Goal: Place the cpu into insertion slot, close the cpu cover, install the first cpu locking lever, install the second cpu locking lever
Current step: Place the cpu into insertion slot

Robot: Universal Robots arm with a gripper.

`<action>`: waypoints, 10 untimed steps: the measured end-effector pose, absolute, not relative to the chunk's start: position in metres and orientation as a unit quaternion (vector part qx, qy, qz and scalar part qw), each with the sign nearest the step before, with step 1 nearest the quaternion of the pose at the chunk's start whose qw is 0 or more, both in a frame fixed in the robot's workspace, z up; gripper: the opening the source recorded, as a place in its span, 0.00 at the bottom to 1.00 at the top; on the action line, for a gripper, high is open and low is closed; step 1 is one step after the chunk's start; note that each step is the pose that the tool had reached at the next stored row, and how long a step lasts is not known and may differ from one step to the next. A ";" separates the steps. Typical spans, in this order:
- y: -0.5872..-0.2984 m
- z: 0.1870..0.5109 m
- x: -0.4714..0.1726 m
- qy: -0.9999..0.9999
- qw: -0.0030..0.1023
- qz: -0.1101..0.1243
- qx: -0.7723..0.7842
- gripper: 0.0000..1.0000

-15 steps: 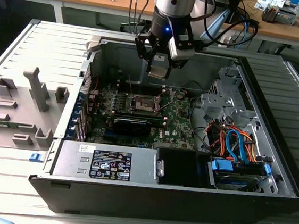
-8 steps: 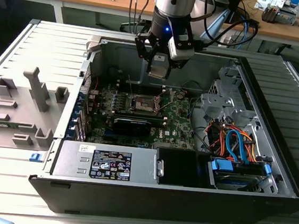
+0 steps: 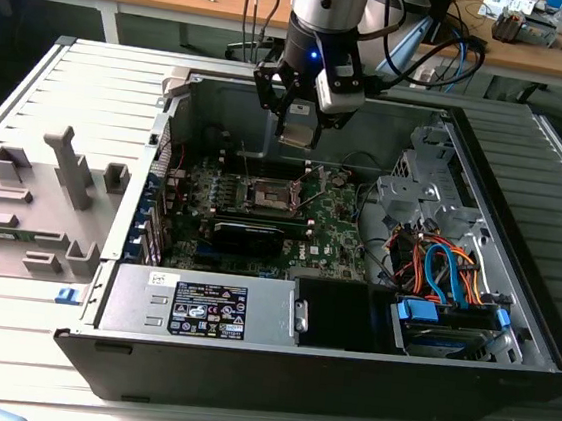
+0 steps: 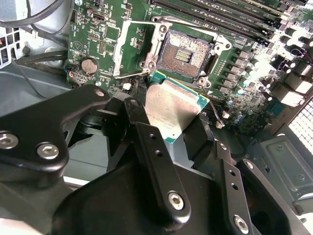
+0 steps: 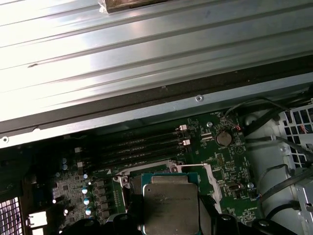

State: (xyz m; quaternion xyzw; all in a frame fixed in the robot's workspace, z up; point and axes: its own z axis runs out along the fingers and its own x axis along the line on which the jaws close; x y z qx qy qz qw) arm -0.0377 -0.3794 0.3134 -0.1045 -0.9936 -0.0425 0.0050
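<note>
The cpu [image 4: 176, 110] is pinched flat in the gripper [image 4: 171, 125], off the board. Insertion slot [image 4: 186, 54] just past the fingertips, bare, contacts exposed. Cpu cover [image 4: 119, 49] swung open beside it. Judged 0 of 4 steps done. Sticker [image 3: 208, 310] on the power supply, well away from the gripper: print unreadable.

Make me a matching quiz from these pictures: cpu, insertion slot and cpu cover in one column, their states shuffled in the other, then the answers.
Column one:
1. cpu
2. insertion slot
3. cpu cover

Column two:
A. empty, dark centre showing
B. swung open, off to one side
C. clamped in the jaws

Pairs: 1-C, 2-A, 3-B.
</note>
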 end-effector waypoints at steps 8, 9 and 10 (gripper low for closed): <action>-0.379 0.313 -0.038 -0.993 0.005 -0.042 -0.108 0.55; -0.379 0.313 -0.038 -0.993 0.005 -0.042 -0.109 0.55; -0.379 0.313 -0.038 -0.993 0.005 -0.042 -0.112 0.55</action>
